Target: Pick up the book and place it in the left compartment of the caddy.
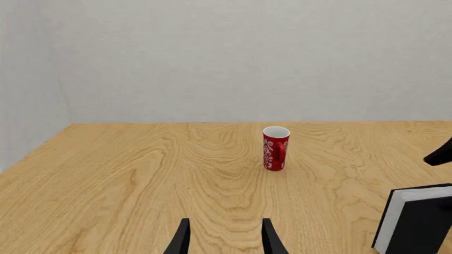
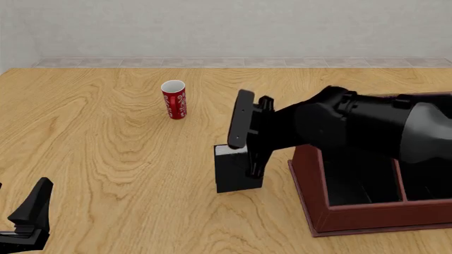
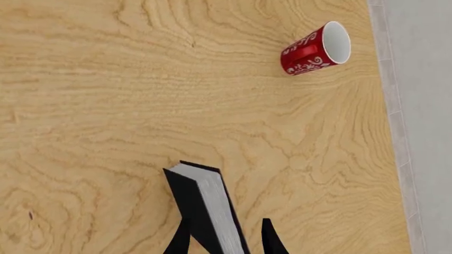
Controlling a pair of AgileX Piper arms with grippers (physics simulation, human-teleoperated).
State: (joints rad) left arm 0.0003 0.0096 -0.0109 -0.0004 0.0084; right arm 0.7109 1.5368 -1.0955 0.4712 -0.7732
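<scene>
the book (image 2: 238,172) stands upright on the counter (image 2: 106,159), just beside the caddy (image 2: 332,217) at its 9 o'clock. the right claw (image 3: 224,241) straddles its top edge, fingers either side, not clearly clamped. the left claw (image 1: 224,238) hangs released, well apart at 8 o'clock. a red cup (image 2: 173,99) stands at 11 o'clock from the book.

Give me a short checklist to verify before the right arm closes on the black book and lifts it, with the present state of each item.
1. Thick black hardcover book stands upright on the wooden table: ok.
2. Right gripper fingers straddle the book: ok.
3. Fingers closed on book: cannot tell.
4. Red patterned cup apart from book: ok.
5. Left compartment of the reddish-brown caddy free: cannot tell, arm hides it.
6. Left gripper away from the book: ok.
</scene>
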